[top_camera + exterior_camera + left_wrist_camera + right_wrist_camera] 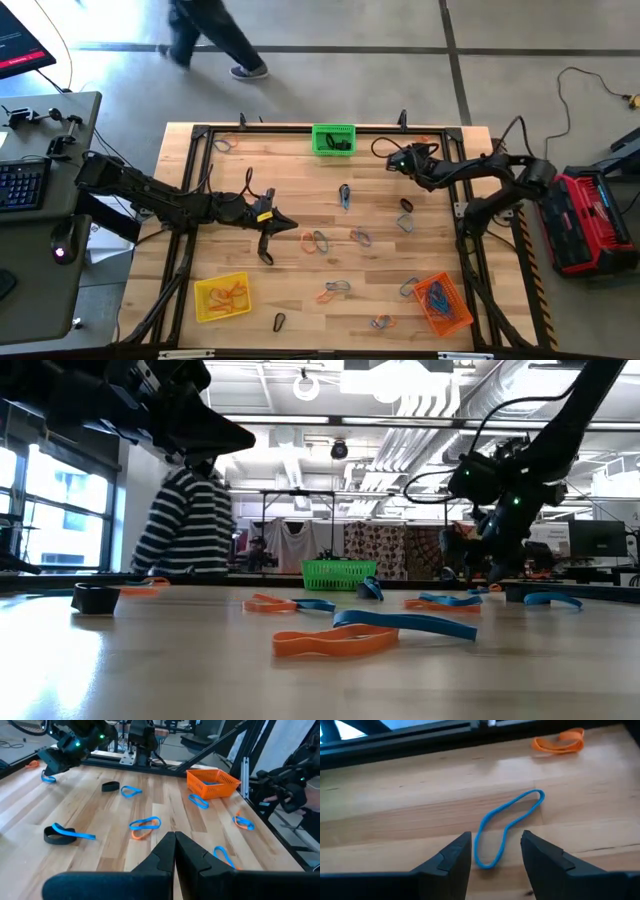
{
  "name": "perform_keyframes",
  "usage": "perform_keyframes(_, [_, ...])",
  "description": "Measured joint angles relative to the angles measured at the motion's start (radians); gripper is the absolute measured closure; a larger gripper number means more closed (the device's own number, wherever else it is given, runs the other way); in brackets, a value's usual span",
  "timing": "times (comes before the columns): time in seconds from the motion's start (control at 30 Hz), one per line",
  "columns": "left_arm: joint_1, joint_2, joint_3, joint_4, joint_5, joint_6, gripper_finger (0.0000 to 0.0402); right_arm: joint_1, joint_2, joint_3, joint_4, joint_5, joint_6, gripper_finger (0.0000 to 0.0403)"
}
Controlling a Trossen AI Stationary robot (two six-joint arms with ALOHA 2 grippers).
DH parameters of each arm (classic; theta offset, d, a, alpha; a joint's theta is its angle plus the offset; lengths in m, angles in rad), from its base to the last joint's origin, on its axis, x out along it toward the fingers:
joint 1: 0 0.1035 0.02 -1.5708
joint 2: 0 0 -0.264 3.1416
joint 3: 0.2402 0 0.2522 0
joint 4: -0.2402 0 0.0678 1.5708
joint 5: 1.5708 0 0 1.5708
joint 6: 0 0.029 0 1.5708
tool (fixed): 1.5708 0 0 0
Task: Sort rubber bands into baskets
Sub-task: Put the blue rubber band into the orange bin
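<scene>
Blue rubber band (507,827) lies flat on the wooden counter (395,805) just ahead of the right gripper (496,851), jaws apart; it looks light and floppy (pinch one thin strand low); left gripper (175,851) waits, jaws together, mid-counter.

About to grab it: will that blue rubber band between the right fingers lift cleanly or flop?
The blue band lies flat in a bent loop, so it's probably floppy and will sag. It looks thin and light; the open right gripper may push it along the wood.
</scene>
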Motion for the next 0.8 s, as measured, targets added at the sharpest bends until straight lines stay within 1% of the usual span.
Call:
perform_keyframes(0.17, [0.000, 0.000, 0.000, 0.001, 0.000, 0.003, 0.0401, -0.024, 0.085, -0.001, 0.095, -0.030, 0.000, 0.0242])
perform_keyframes(0.27, [0.000, 0.000, 0.000, 0.001, 0.000, 0.004, 0.0401, -0.023, 0.139, 0.001, 0.169, -0.014, -0.024, 0.0242])
perform_keyframes(0.37, [-0.001, 0.000, 0.000, 0.001, 0.001, 0.005, 0.0401, -0.013, 0.168, 0.002, 0.186, 0.004, -0.042, 0.0250])
perform_keyframes(0.43, [-0.001, 0.000, 0.000, 0.001, 0.001, 0.006, 0.0401, -0.001, 0.171, 0.002, 0.177, 0.018, -0.057, 0.0266])
perform_keyframes(0.5, [-0.001, 0.000, 0.000, 0.002, 0.002, 0.007, 0.0401, 0.007, 0.167, 0.002, 0.174, 0.029, -0.083, 0.0291])
perform_keyframes(0.67, [-0.001, 0.000, 0.000, 0.004, 0.002, 0.007, 0.0401, 0.007, 0.144, 0.001, 0.169, -0.013, -0.157, 0.0383])
perform_keyframes(0.73, [-0.001, 0.000, 0.000, 0.004, 0.002, 0.007, 0.0401, 0.008, 0.124, 0.000, 0.156, -0.032, -0.195, 0.0394])
perform_keyframes(0.8, [-0.001, 0.000, 0.000, 0.006, 0.002, 0.007, 0.0401, 0.008, 0.093, -0.001, 0.129, -0.073, -0.208, 0.0388])
